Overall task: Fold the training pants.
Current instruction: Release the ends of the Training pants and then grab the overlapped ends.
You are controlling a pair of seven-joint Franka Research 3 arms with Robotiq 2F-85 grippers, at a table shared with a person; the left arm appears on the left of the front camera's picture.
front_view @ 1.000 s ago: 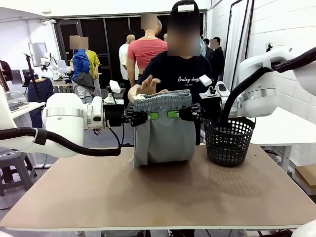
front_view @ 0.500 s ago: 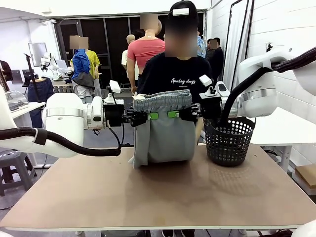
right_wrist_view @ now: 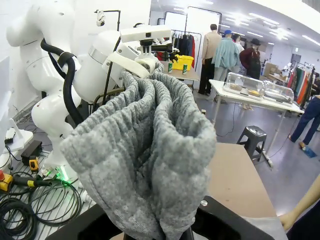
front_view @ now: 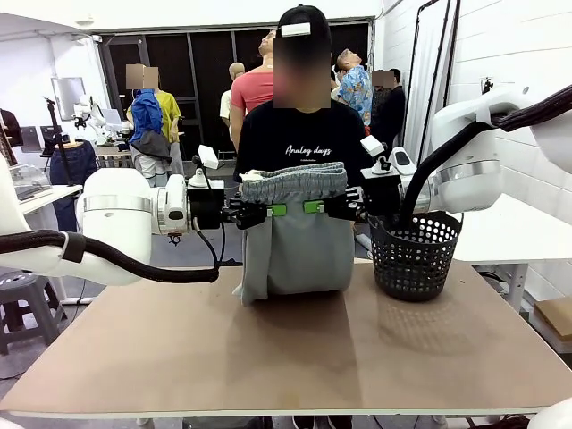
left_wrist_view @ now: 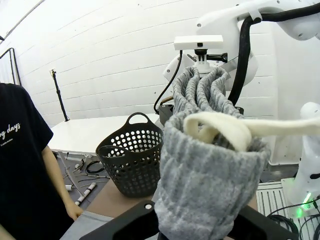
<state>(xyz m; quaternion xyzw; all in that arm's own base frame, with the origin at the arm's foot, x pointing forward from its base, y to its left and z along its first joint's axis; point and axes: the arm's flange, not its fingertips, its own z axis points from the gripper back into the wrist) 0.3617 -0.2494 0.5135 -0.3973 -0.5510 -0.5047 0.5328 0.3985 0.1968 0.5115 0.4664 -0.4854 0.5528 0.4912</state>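
While aloft, training pants [front_view: 299, 237] beside basket [front_view: 415, 255].

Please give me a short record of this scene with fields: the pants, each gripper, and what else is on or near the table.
Garment: light grey soft jersey training pants, hanging by the gathered waistband, lower end seemingly resting on the table
Left gripper: jaws shut on the waistband, left side
Right gripper: jaws shut on the waistband, right side
Surface: brown wooden table
Other item: black plastic mesh basket, on the table, right of the pants
Person: in black T-shirt, standing behind the pants
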